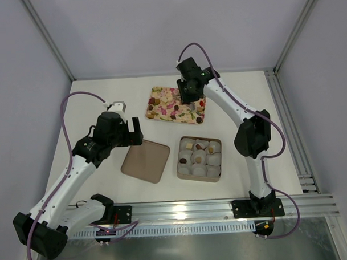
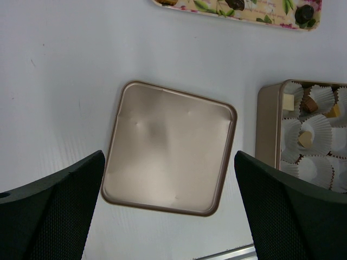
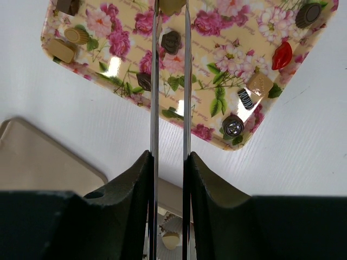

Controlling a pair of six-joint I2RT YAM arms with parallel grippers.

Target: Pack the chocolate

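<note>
Several chocolates [image 3: 233, 125] lie on the floral tray [image 3: 103, 32]. A few more sit in white paper cups [image 2: 305, 139] inside the gold box [image 2: 268, 124]. My right gripper [image 3: 169, 160] is shut on metal tongs [image 3: 154, 81] and hovers over the tray [image 1: 187, 112]. The blades stand narrowly apart, with a golden-tan chocolate [image 3: 171, 5] between their tips at the frame's top edge. A dark piece [image 3: 171, 41] lies on the tray below the blades. My left gripper [image 2: 169, 157] is open and empty above the gold lid [image 2: 173, 124].
The lid [image 1: 145, 160] lies flat to the left of the box [image 1: 179, 158], and the tray is behind both. A red lip-shaped candy [image 3: 281, 55] lies on the tray. A metal rail [image 1: 182, 208] runs along the near edge. White walls enclose the table.
</note>
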